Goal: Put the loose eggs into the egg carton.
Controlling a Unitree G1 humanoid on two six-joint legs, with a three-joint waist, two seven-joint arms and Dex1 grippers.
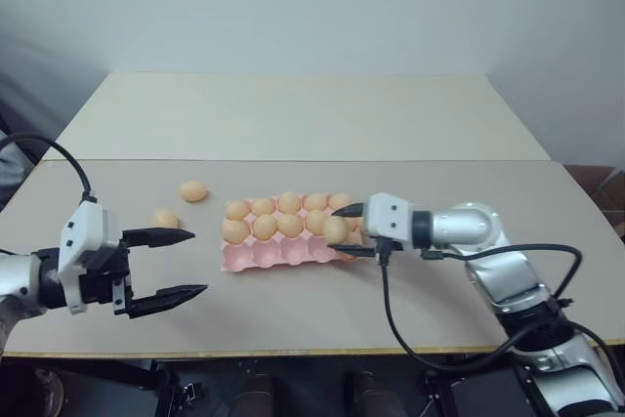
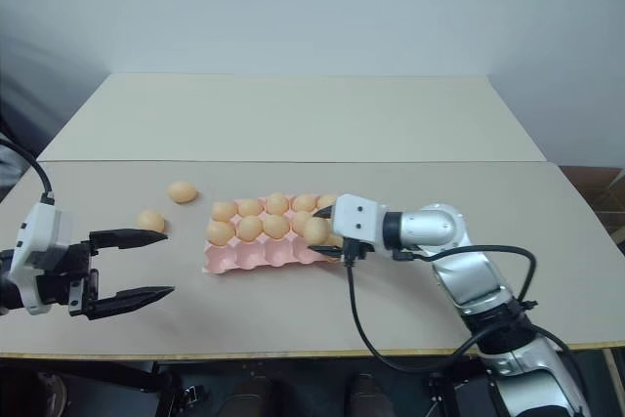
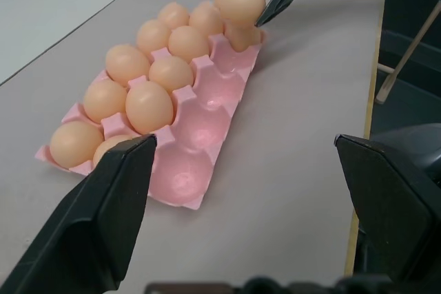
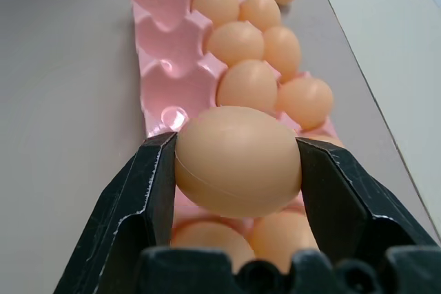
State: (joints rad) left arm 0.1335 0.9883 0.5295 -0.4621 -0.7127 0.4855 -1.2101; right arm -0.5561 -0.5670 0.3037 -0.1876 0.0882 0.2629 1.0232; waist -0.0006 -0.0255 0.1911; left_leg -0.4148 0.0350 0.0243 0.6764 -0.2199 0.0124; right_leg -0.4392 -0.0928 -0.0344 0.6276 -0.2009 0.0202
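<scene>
Right wrist view shows the right gripper (image 4: 238,170) pinching one egg (image 4: 238,160) over the near right end of the egg carton (image 4: 165,53), above eggs already sitting there. If it lets go here, the egg could bump them and roll onto the table (image 1: 293,310). The left gripper (image 1: 168,266) is spread wide near the table's front left edge. Two loose eggs (image 1: 165,219) wait left of the carton.

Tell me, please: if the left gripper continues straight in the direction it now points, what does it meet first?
Probably the egg carton. Seen from its wrist, the open left gripper aims at the carton's near end, with bare table before it; height is unclear, so it may pass above.
</scene>
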